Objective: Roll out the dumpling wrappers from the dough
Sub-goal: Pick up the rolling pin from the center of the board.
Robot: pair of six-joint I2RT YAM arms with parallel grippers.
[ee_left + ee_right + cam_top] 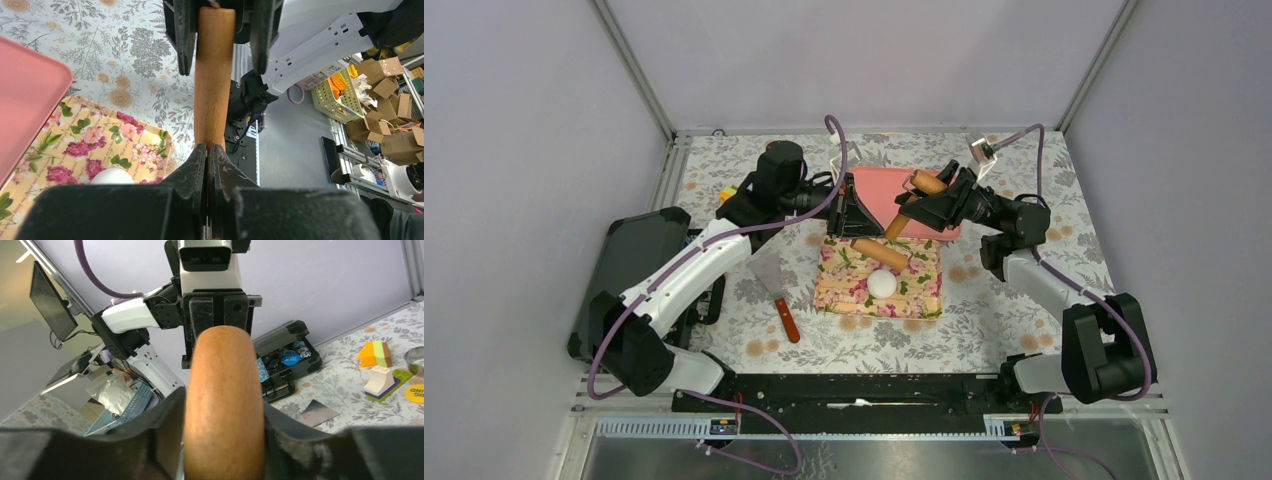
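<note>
1. Right gripper (914, 207) is open around the brown wooden rolling pin (898, 226), held tilted above the yellow flowered mat (924, 295). The smooth white dough ball (882, 284) sits unrolled on that mat.
2. Left gripper (207, 150) is pinched shut at the pin's near end, gripping its thin metal rod.
3. From the right wrist, matte rounded wood fills the jaws. I'd level it, then press gently outward from the soft ball's centre.

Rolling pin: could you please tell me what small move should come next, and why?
Probably bring the rolling pin onto the dough and press down. The dough is a round ball on the floral mat, and the pin, between the left tool and right tool, sits beside it, not on it.
</note>
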